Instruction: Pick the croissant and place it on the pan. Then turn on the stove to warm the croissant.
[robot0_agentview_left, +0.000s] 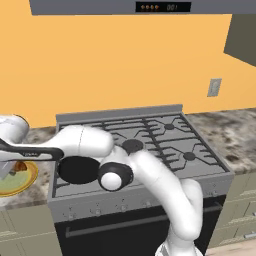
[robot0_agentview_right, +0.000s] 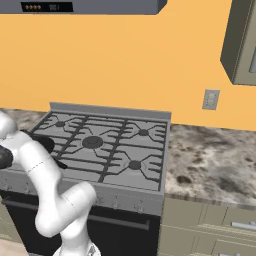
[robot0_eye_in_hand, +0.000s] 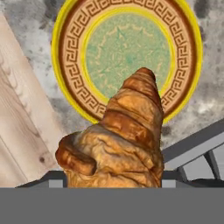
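Golden-brown and ridged, the croissant (robot0_eye_in_hand: 120, 140) looms large right before my hand camera, its pointed tip up, lifted above the yellow-rimmed plate (robot0_eye_in_hand: 70, 57) on the speckled table (robot0_eye_in_hand: 26, 26). My claw seems to pinch the pastry, though its fingertips are hidden behind it. Beside the plate, the black pan (robot0_agentview_left: 77, 169) sits on the stove (robot0_agentview_left: 165, 135), its rim partly covered by my arm.
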